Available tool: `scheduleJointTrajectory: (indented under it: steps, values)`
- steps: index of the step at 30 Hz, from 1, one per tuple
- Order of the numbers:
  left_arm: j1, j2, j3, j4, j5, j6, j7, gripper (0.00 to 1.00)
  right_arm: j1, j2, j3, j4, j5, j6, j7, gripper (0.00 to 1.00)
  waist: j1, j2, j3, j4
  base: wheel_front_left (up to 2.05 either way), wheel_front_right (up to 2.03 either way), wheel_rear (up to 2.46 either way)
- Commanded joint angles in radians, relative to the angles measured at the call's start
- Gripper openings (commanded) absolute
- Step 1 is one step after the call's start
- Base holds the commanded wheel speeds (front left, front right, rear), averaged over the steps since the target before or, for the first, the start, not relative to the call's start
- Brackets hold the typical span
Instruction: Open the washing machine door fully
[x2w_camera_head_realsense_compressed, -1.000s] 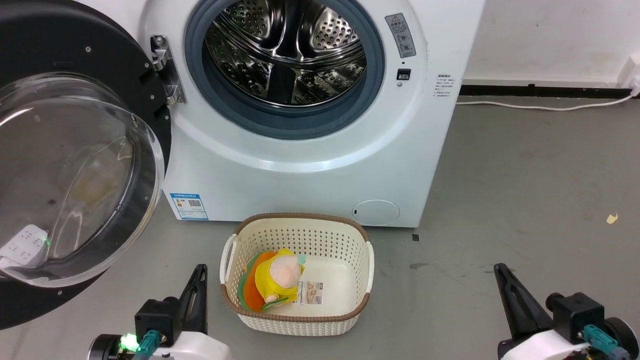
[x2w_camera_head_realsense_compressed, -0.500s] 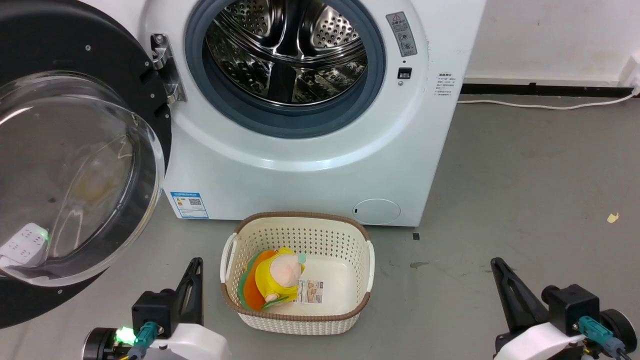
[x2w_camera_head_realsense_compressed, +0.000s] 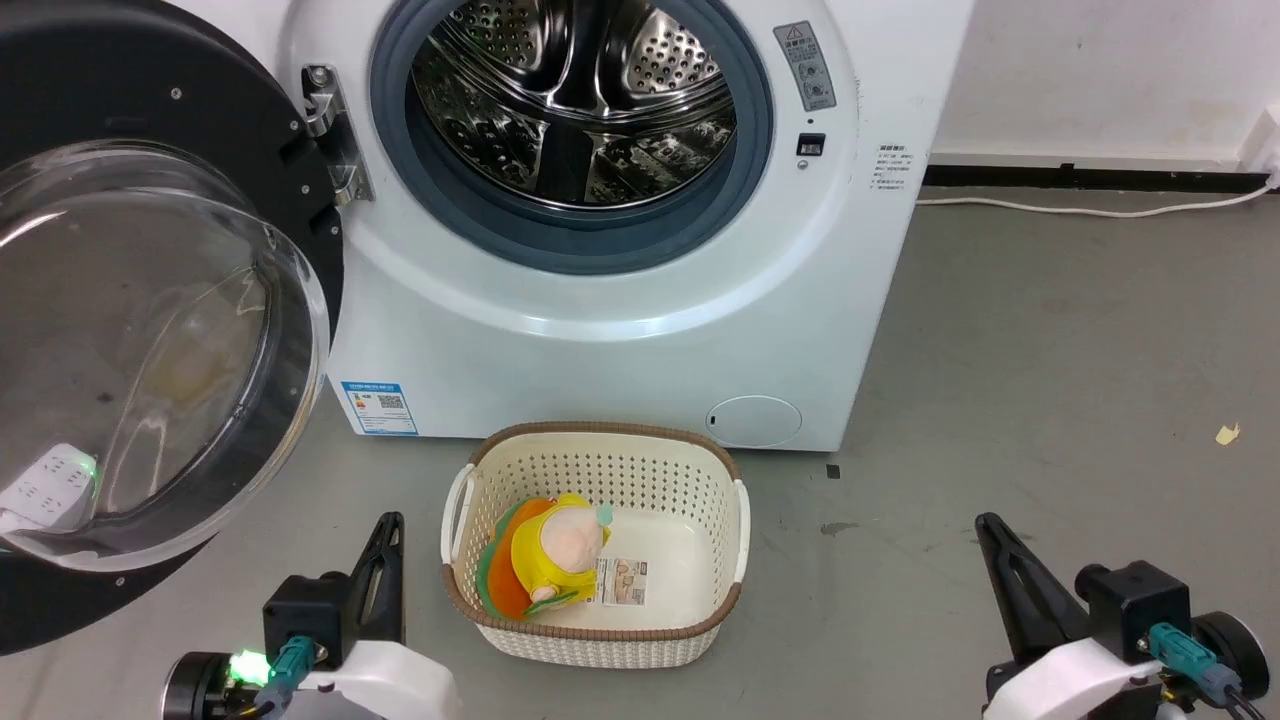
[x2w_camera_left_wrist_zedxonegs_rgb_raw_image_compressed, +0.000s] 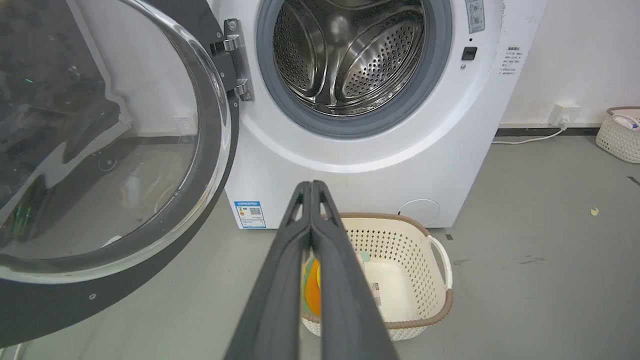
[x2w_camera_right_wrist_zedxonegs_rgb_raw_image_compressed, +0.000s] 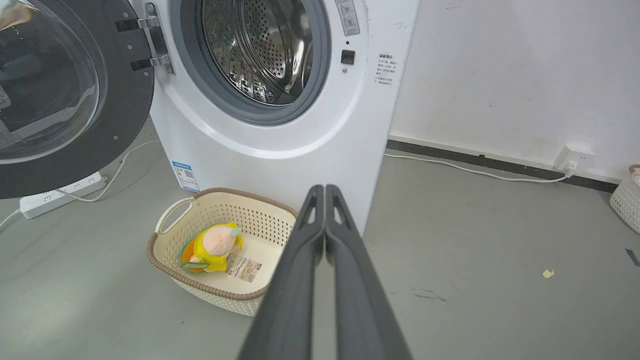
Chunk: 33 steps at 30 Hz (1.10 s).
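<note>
Washing machine door (x2w_camera_head_realsense_compressed: 150, 330) standing wide open on the left, both grippers down low and empty

The door is a big glossy black disc with a clear bulging glass bowl in the middle. It hangs off the metal hinge (x2w_camera_head_realsense_compressed: 335, 140) on the left of the washing machine (x2w_camera_head_realsense_compressed: 620, 340), well clear of the steel drum (x2w_camera_head_realsense_compressed: 570, 100) and its grey rubber ring (x2w_camera_head_realsense_compressed: 590, 250). Can't really tell from these angles if it's at the very end of its swing. The left gripper (x2w_camera_left_wrist_zedxonegs_rgb_raw_image_compressed: 311, 186) and right gripper (x2w_camera_right_wrist_zedxonegs_rgb_raw_image_compressed: 325, 189) each have their 2 fingers pressed flat together with nothing between them. They sit either side of the cream basket (x2w_camera_head_realsense_compressed: 600, 432) on the floor in front of the machine, not touching the door.
</note>
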Motion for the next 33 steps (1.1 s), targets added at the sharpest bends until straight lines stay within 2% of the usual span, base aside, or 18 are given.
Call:
scheduleJointTrajectory:
  steps: [1, 33]
  values:
    - [-0.015, 0.000, 0.006, -0.008, 0.010, -0.004, 0.008, 0.00, -0.020, 0.005, 0.003, -0.009, -0.010, 0.001, 0.003, 0.00, 0.0000, 0.0000, 0.000, 0.000, 0.00, 0.00, 0.00]
    - [-0.019, -0.003, 0.015, -0.016, 0.021, -0.006, 0.024, 0.00, -0.026, 0.005, 0.007, -0.015, -0.015, 0.001, 0.019, 0.00, 0.0000, 0.0000, 0.002, 0.001, 0.00, 0.00, 0.00]
